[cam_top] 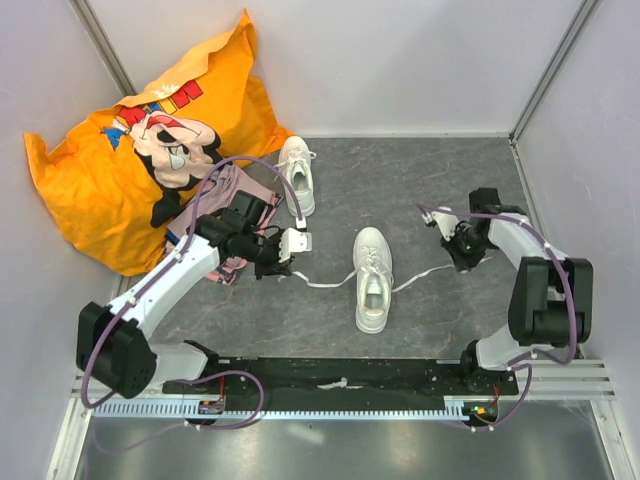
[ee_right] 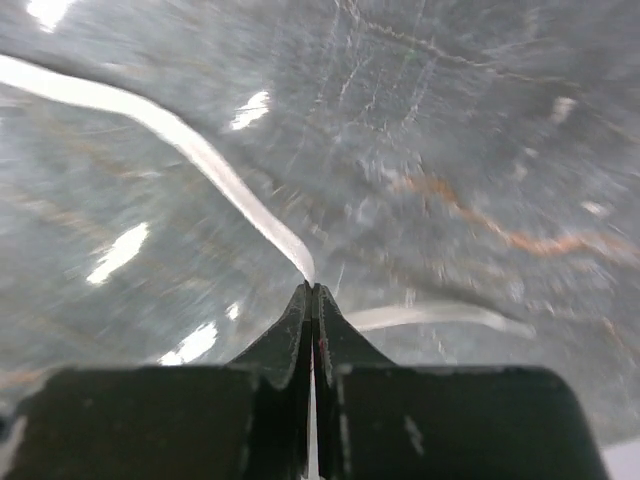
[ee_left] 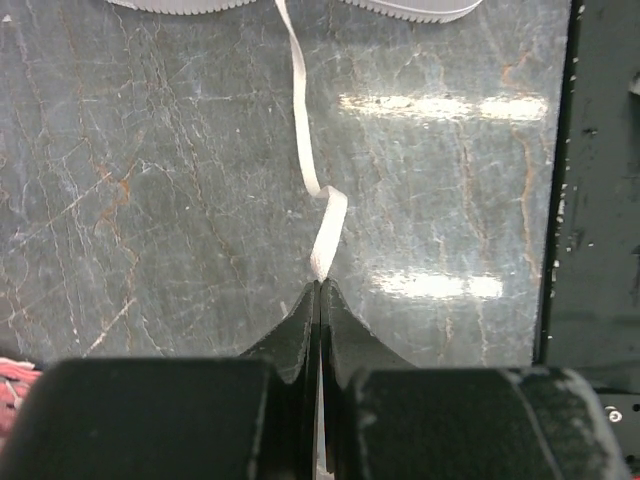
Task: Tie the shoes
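Grey marbled desk (cam_top: 420,190) sits between plain white walls (cam_top: 400,60), with an orange cartoon-print cushion (cam_top: 100,170) heaped in the far left corner and a pinkish garment (cam_top: 258,190) beside it, partly under the left arm. One white sneaker, the near shoe (cam_top: 372,280), lies upright mid-desk with its toe pointing away. The far shoe (cam_top: 296,175) rests further back, next to the garment.

From the near shoe, the left lace (ee_left: 300,120) runs out to the left gripper (ee_left: 318,285), whose jaws are pressed together on the lace's end. The right lace (ee_right: 200,150) trails out to the other side, where the right gripper (ee_right: 312,288) is likewise clamped on it, low over the desk. The right wrist view is blurred.
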